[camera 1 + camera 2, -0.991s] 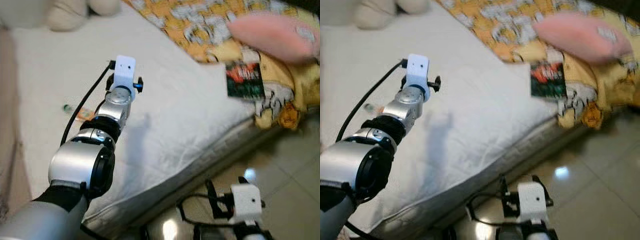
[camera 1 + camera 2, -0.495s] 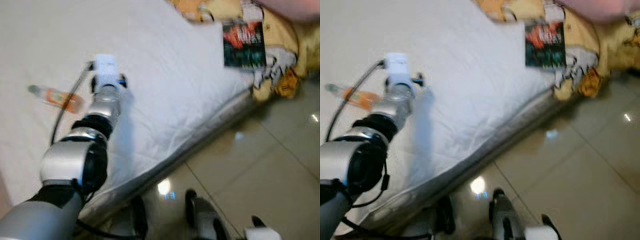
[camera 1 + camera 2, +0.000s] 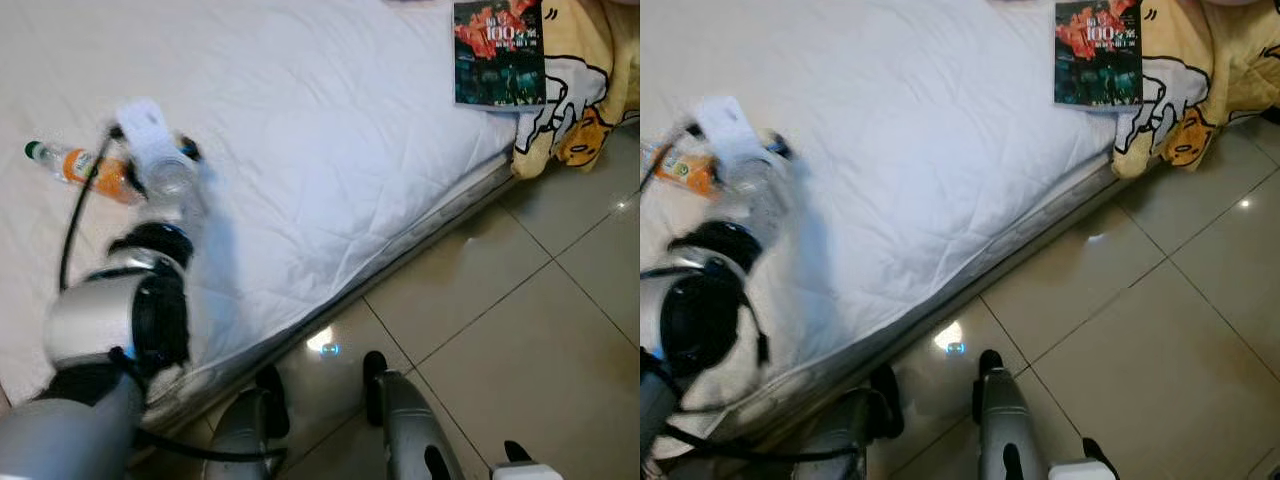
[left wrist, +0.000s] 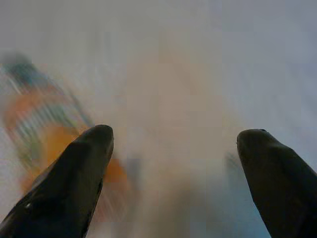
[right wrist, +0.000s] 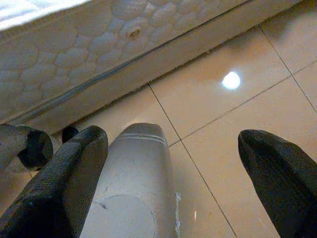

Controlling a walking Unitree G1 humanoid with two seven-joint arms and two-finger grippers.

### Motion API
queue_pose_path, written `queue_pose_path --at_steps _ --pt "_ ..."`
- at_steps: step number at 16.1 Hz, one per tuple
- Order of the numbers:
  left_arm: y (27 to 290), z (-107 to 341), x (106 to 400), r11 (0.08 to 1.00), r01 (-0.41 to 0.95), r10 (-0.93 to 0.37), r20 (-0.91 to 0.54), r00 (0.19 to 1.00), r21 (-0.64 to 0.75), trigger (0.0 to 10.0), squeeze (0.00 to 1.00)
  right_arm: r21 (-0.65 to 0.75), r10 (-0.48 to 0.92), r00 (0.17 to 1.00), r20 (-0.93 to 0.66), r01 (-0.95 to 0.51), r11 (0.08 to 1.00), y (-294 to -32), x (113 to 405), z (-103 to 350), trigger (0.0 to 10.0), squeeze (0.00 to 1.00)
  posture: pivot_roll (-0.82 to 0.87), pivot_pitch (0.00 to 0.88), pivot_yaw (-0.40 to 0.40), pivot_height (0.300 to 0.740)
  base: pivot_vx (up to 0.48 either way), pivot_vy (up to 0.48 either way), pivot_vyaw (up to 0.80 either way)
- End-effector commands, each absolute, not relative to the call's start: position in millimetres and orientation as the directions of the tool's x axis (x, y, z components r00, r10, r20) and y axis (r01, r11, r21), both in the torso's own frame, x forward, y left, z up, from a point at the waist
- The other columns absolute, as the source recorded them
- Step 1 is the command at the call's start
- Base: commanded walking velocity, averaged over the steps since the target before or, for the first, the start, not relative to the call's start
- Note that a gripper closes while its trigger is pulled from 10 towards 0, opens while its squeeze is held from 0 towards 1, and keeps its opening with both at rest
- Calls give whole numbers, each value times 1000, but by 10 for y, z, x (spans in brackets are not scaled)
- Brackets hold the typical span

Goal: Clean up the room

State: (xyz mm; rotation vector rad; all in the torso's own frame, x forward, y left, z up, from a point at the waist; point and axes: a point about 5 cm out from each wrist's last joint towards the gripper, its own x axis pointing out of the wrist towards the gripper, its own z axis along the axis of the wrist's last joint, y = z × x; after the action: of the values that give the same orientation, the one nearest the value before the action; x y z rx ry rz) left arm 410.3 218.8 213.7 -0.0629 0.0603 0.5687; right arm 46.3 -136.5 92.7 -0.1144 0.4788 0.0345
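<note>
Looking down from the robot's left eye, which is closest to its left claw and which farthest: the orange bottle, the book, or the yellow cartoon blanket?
From the left gripper:
1. Orange bottle, lying on the white mattress right beside the wrist.
2. Book, far across the mattress at its corner.
3. Yellow blanket, just beyond the book, draped over the bed's edge.

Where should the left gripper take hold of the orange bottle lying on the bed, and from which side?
Grip the bottle across its orange-labelled middle, coming from above. It lies flat on the mattress, green cap pointing away from the arm, so the open left gripper should probably straddle its width.
</note>
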Motion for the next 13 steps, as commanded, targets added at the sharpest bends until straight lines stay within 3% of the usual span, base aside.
queue_pose_path --at_steps 1,5,7,13 --pt "2243 2234 4102 824 -566 565 -26 825 -22 10000 0 -90 23 859 -511 -80 993 -1340 382 883 10000 0 -386 441 52 740 0 0 0" --pt "2233 2264 4109 828 -561 561 -12 828 -16 10000 0 -79 51 847 -529 -109 991 -1311 371 837 10000 0 -359 439 45 740 0 0 0" --pt "2385 2240 4057 767 -637 639 -1 769 77 10000 0 -87 53 840 -539 -118 989 -1356 351 838 10000 0 -373 444 38 740 0 0 0" --pt "2704 2019 3903 661 -750 746 -128 653 28 10000 0 -94 67 815 -575 -147 985 -1395 254 853 10000 0 -395 450 8 740 0 0 0"
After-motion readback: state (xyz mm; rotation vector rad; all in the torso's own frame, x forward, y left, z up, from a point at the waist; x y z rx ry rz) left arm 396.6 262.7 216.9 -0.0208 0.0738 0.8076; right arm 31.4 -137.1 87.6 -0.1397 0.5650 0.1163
